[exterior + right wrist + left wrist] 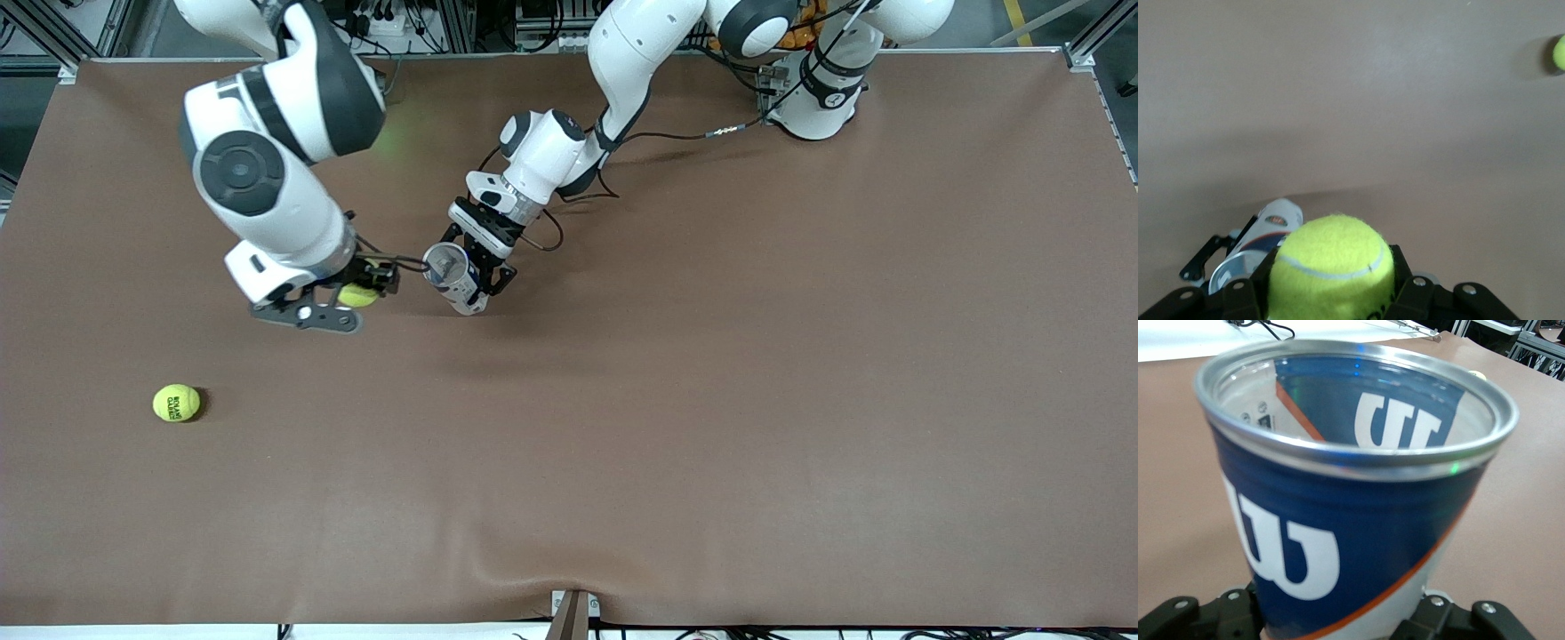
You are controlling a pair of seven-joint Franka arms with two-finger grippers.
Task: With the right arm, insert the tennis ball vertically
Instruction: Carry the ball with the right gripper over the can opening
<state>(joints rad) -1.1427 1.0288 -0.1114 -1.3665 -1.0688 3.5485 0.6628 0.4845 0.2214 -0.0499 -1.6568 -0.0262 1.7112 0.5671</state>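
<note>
Here, a tennis ball (357,295) is clenched in the right pincer (364,289) and a can (452,274) in the left pincer (480,267); misalignment with the tilted rim could deflect the ball onto the surface (711,400).

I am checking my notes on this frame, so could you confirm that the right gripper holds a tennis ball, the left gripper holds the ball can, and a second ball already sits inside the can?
Not quite: the can is empty, as the left wrist view shows. The second ball lies on the table. The right gripper does hold a tennis ball, and the left gripper the can.
</note>
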